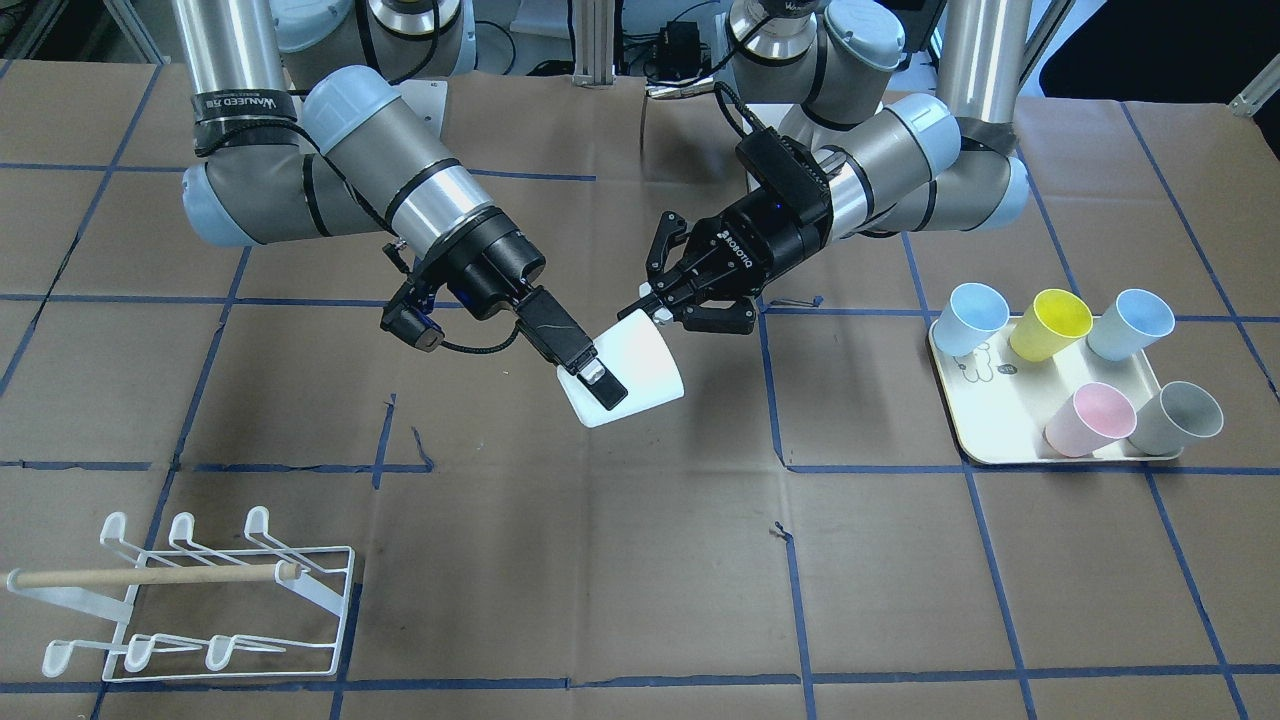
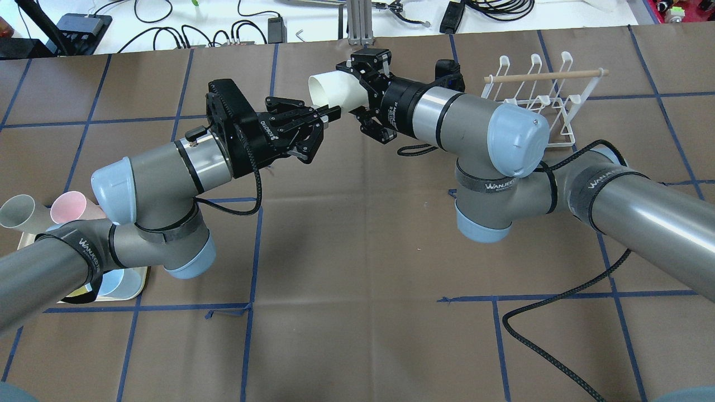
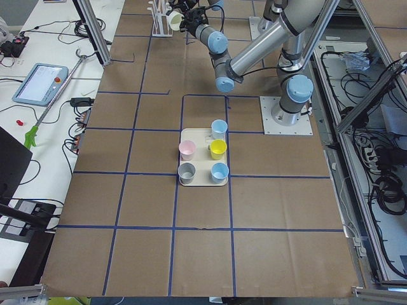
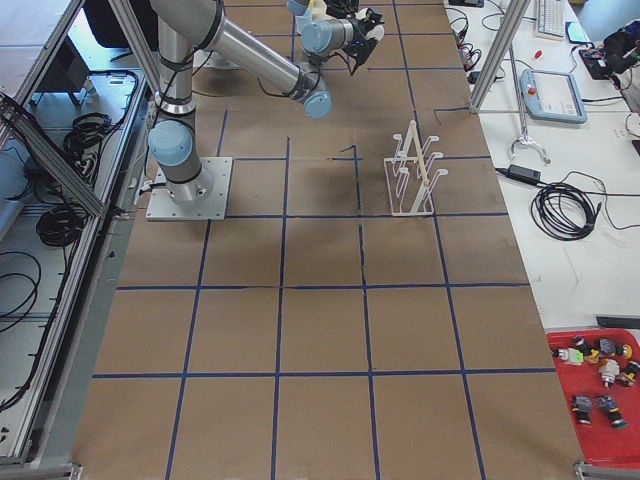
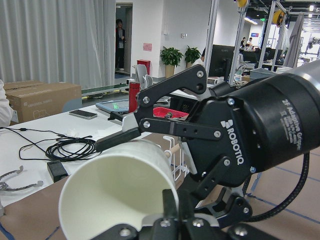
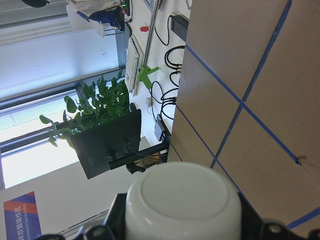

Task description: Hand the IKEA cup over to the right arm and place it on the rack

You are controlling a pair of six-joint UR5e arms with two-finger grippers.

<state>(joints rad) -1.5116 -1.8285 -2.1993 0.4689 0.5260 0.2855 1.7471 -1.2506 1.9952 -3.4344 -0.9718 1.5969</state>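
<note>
Working across the overhead view, the left gripper [image 2: 330, 115] comes first, closed on the rim of the cup [image 2: 334, 89], which hangs in mid-air above the surface [image 2: 357, 251] between the two arms. Its long axis lies roughly level, along the line joining the grippers: mouth toward the left one, base toward the right. The right gripper [image 2: 354, 89] straddles the wall near the base and is still closing on it, so only the left one holds for now. Farther right, past the elbow of the right arm [image 2: 503, 139] and well apart from the cup, stands the rack [image 2: 536, 100]; that arm is plainly the nearer. The hand-over, I judge, turns on the left gripper letting go and backing off along that axis. The left wrist view shows one finger inside the mouth, hidden from overhead; the right wrist view shows only the flat base.
</note>
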